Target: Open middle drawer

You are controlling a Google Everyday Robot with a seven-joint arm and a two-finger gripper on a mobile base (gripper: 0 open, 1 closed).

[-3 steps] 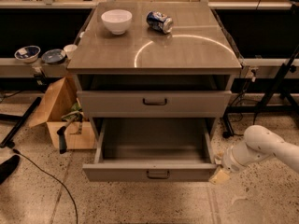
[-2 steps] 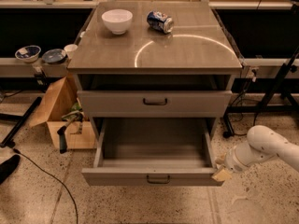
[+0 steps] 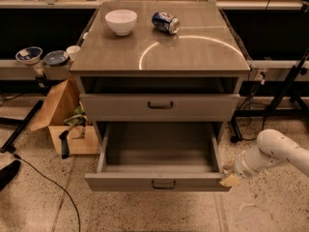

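Note:
The middle drawer [image 3: 159, 181] is pulled far out of the grey cabinet, showing its plain grey box interior [image 3: 159, 151]. Its small black bar handle [image 3: 163, 183] sits at the middle of the flat front. The taller-fronted upper drawer [image 3: 160, 106] above it is closed. The lowest drawer is hidden under the open one. My gripper [image 3: 230, 179], on a white arm [image 3: 275, 153] coming in from the right, is at the right front corner of the open drawer, level with its front and away from the handle.
A white bowl [image 3: 121, 21] and a blue can [image 3: 165, 22] lying on its side are on the cabinet top [image 3: 193, 52]. An open cardboard box [image 3: 63, 122] stands on the floor to the left. A black stand leg [image 3: 285, 91] is at the right. Bowls [image 3: 29, 55] rest on a left shelf.
The middle drawer has slid a little further out toward the camera. My gripper has stayed by its right front corner, shifting only slightly.

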